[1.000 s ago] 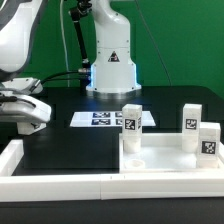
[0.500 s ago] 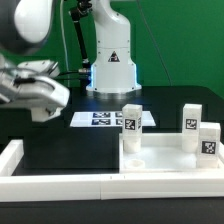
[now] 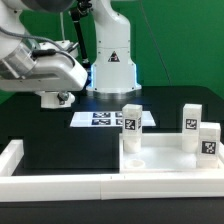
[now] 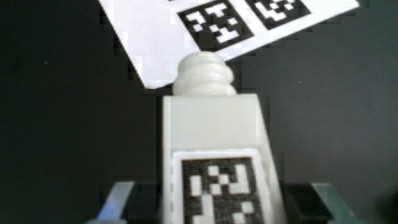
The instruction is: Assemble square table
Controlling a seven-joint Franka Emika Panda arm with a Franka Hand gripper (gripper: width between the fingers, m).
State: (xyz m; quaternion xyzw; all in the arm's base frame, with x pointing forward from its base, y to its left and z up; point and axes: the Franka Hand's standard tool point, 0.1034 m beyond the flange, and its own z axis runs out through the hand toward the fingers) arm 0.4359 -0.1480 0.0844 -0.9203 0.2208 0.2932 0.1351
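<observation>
The white square tabletop (image 3: 165,158) lies at the exterior view's lower right. Three white tagged legs stand on it: one at its far left corner (image 3: 131,122), one at the far right (image 3: 190,118), one nearer on the right (image 3: 207,139). My gripper (image 3: 56,99) hangs above the table at the exterior view's left. In the wrist view my gripper (image 4: 221,205) holds a fourth white leg (image 4: 214,130) between its fingers. The tag faces the camera and the rounded peg end points away, toward the marker board (image 4: 222,30).
The marker board (image 3: 100,119) lies flat on the black table behind the tabletop. Low white border strips run along the front (image 3: 100,186) and the exterior view's left (image 3: 14,156). The robot base (image 3: 110,60) stands at the back.
The arm has swung up and toward the exterior view's right, from the left edge to above the table left of the marker board. The tabletop and its three legs have not moved.
</observation>
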